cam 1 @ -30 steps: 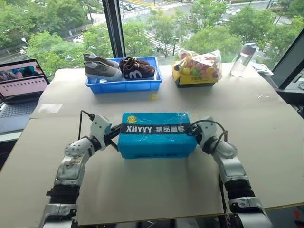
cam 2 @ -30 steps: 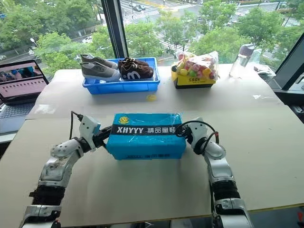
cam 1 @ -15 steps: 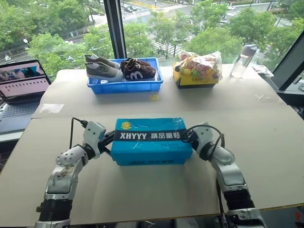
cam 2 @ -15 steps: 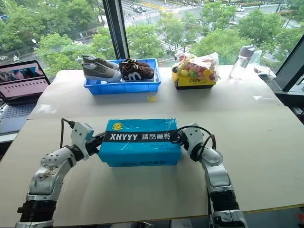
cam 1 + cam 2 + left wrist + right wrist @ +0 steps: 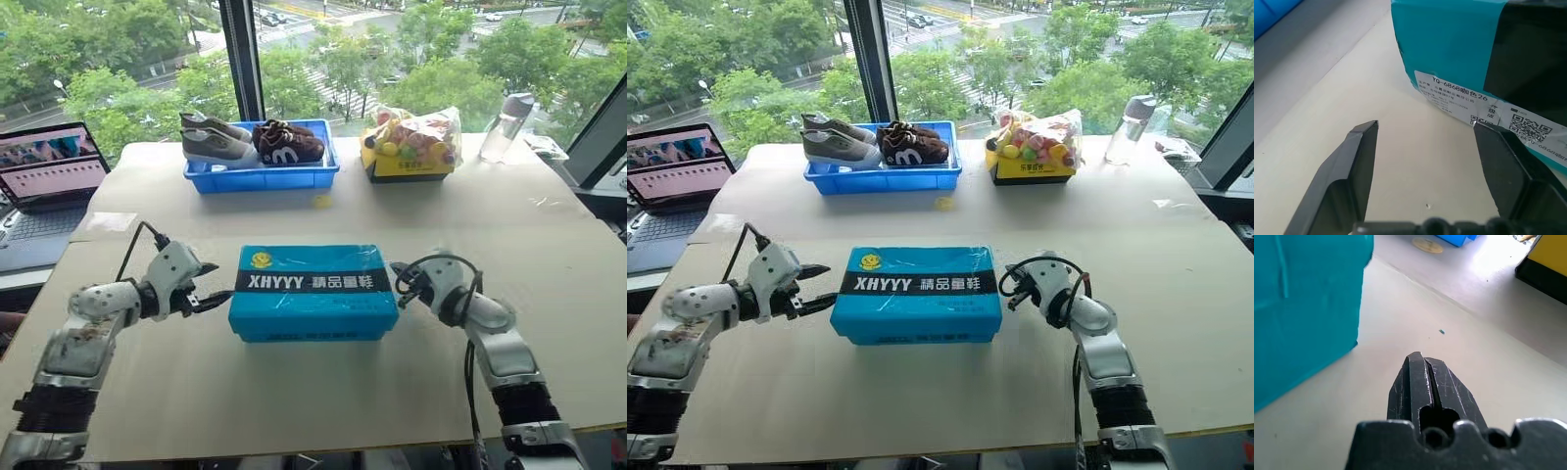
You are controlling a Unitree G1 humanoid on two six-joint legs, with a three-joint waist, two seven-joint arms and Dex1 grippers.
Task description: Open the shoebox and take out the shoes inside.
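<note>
The shoebox (image 5: 313, 291) lies flat and closed on the table (image 5: 549, 274), near the middle of its front part, with the black band and its lettering facing up. The shoes of the task are not to be seen; the lid hides the inside.

The left end effector (image 5: 209, 284) hovers just beside the left end of the shoebox, apart from it, with its two black fingers (image 5: 1347, 166) spread wide and nothing between them. In the left wrist view a white label with print and a code sits on the end wall of the box, close ahead of the fingers.

The right end effector (image 5: 399, 279) is just beside the right end of the box, its fingers pressed together and holding nothing; the right wrist view shows bare table between the fingertips and the blue wall.

Farther back stands a blue tray (image 5: 263, 174) with grey sneakers (image 5: 214, 140) and brown shoes (image 5: 288, 143). To its right are a yellow box of coloured balls (image 5: 408, 143) and a bottle (image 5: 504, 125). A laptop (image 5: 47, 174) is open at the far left.
</note>
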